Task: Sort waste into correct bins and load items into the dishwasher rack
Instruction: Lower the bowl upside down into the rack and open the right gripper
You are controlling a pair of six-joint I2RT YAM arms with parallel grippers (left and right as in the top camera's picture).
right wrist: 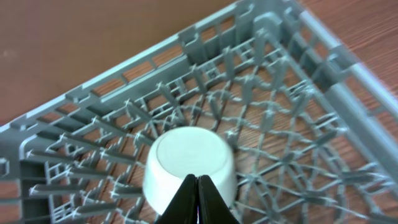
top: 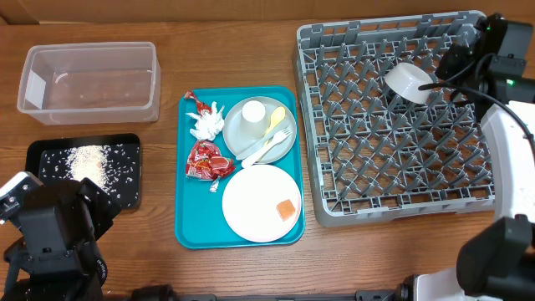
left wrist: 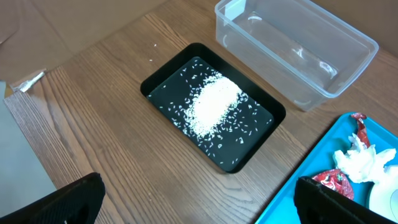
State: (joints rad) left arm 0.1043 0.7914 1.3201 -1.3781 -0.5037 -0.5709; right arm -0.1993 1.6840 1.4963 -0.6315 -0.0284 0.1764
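Note:
The grey dishwasher rack (top: pixel 393 180) stands at the right. A white bowl (top: pixel 408 82) lies tilted, base up, among its back pegs. It also shows in the right wrist view (right wrist: pixel 189 155). My right gripper (right wrist: pixel 198 199) is shut, its tips just in front of the bowl's wall. My left gripper (left wrist: pixel 199 208) is open and empty above bare table, near the black tray (left wrist: pixel 163 79) holding rice (left wrist: pixel 211 106). The clear tub (top: pixel 88 79) is empty. The teal tray (top: pixel 191 226) holds the red wrapper (top: pixel 207 160), napkin (top: pixel 206 123), grey plate (top: pixel 238 138), cup (top: pixel 253 117), spoon (top: pixel 274 121), fork (top: pixel 269 149), white plate (top: pixel 251 205) and orange cube (top: pixel 286 209).
The left arm (top: pixel 50 238) fills the table's front left corner, beside the black tray (top: pixel 38 150). The right arm's white body (top: pixel 510 142) hangs over the rack's right rim. Bare wood lies between the teal tray and the bins.

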